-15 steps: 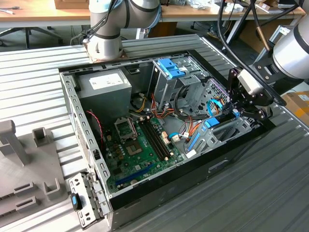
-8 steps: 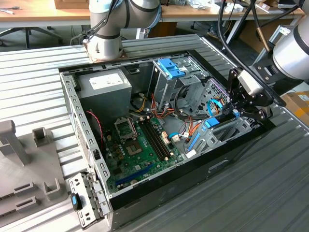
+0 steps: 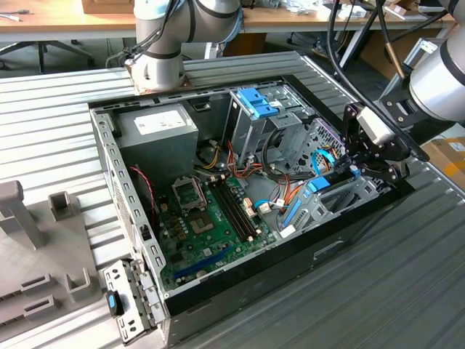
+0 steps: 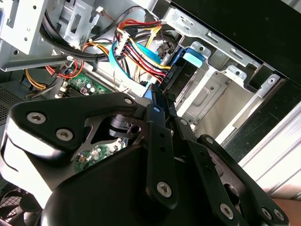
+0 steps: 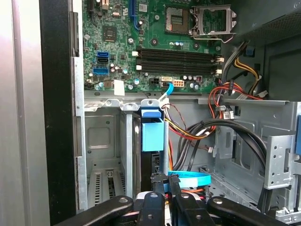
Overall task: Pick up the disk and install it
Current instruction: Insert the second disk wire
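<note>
An open computer case (image 3: 240,211) is lying on the ribbed metal bench (image 3: 58,123), filling the middle of the exterior view. The gripper (image 3: 361,164) is reaching down into the case at the right of that frame, over the silver drive bay (image 3: 341,200) along the case's near wall.

The disk (image 5: 152,141) is standing on edge in that bay, its blue end tab sitting at the centre of the first wrist view and its black body running down toward the jaws. In the second wrist view the disk (image 4: 181,70) is showing at upper centre, blue rail and pale blue tab wedged between the silver bay walls.

The jaws are sitting nearly closed, the two slim black fingers (image 5: 158,188) lying close together at the lower centre of the first wrist view, right at the disk's lower end; whether they are actually clamping it I cannot tell.

The green motherboard (image 3: 211,218) is lying in the lower middle of the exterior view, and a tall silver cage (image 3: 254,120) with a blue clip is standing in the upper centre.
</note>
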Robot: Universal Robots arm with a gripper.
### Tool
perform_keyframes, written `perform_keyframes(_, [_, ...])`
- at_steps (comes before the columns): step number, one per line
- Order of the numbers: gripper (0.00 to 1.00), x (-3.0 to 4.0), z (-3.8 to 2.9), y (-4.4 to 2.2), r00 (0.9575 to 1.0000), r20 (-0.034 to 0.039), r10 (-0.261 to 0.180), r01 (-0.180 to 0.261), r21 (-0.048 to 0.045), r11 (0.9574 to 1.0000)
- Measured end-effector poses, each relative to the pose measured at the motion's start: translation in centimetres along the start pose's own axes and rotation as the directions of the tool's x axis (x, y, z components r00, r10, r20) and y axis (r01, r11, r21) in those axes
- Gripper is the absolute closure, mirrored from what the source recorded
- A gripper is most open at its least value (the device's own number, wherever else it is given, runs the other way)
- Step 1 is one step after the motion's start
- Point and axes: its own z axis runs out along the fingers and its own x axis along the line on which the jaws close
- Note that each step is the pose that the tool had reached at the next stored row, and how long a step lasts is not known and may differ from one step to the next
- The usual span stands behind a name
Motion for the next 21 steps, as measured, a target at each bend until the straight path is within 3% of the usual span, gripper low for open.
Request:
perform_keyframes(4, [0.84,0.13,0.55,-0.06,1.0,0.0,0.0,0.0,0.0,1.0])
perform_keyframes(19, [0.84,0.05,0.23,-0.08,1.0,0.0003,0.0,0.0,0.0,1.0])
perform_keyframes(21, [0.84,0.06,0.25,-0.08,1.0,0.0,-0.002,0.002,0.0055,1.0])
